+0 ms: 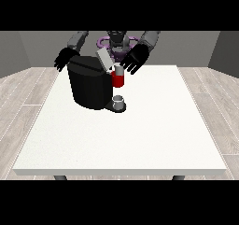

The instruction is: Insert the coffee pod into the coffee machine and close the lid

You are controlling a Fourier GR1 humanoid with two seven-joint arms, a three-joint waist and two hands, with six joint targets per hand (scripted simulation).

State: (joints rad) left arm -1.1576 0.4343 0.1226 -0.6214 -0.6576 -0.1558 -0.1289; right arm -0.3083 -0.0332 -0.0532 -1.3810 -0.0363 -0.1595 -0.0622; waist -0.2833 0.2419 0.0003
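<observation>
A large white desk (140,135) fills the middle of the front view, with the robot (116,39) behind its far edge. A black coffee machine (88,84) stands on the desk near the far edge, closer to the far corner at the view's left than to the one at the view's right. Its grey lid (104,59) is tilted up at an angle above the machine's top, so the lid is not shut. Just beside the machine's body, on the side towards the view's right, is a red thing at the machine (118,80) with a pale top. Below it, on the machine's dark base, sits a small grey thing (119,100); I cannot tell whether it is the coffee pod or a cup, so the pod's place cannot be given for certain.

The robot hand at the view's right (136,58) hangs over the desk's far edge, just above and beside the red thing. Its fingers are spread and fairly straight, pointing down towards the desk, and nothing shows between them. The robot hand at the view's left (64,58) is behind the machine's upper corner, partly hidden by it. Its fingers also look spread and straight, with nothing held.
</observation>
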